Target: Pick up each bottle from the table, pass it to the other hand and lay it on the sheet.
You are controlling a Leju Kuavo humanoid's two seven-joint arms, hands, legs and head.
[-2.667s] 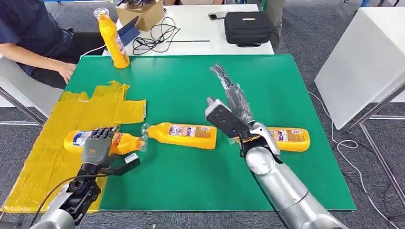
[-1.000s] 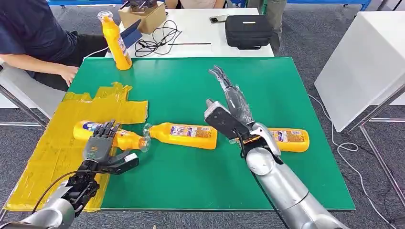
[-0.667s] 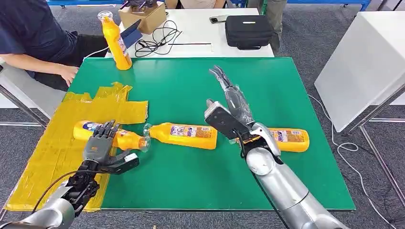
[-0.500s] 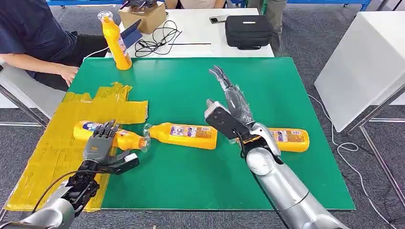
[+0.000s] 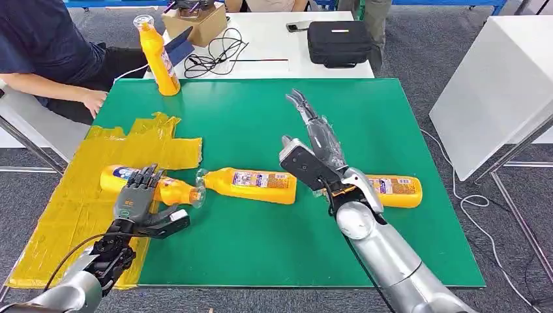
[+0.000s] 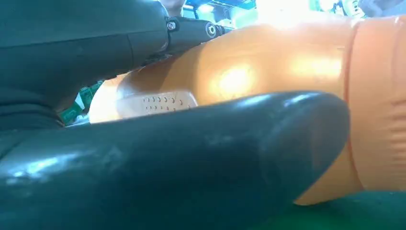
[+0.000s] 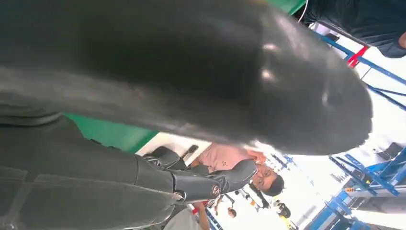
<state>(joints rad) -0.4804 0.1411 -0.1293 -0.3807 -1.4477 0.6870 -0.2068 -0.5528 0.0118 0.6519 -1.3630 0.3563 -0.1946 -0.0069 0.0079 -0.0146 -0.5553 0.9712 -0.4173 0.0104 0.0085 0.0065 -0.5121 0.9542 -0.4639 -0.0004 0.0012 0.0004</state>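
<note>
1. Progress: one orange plastic bottle w/ printed label (image 5: 140, 184) already lies on the crumpled yellow sheet (image 5: 72, 215), neck poking past the sheet edge. Left hand (image 5: 134, 202) sits over it, fingers (image 5: 145, 175) spread, not gripping.
2. Left to do: second lying orange bottle (image 5: 251, 185) just beyond the left fingertips, on the green counter (image 5: 248, 117); third (image 5: 391, 190) under the right wrist; fourth upright (image 5: 156, 57) at the far corner.
3. Right hand (image 5: 313, 137) raised, fingers straight and apart, holding nothing.

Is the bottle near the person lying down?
No, that bottle stands upright at the far corner of the green table, cap up.
</note>
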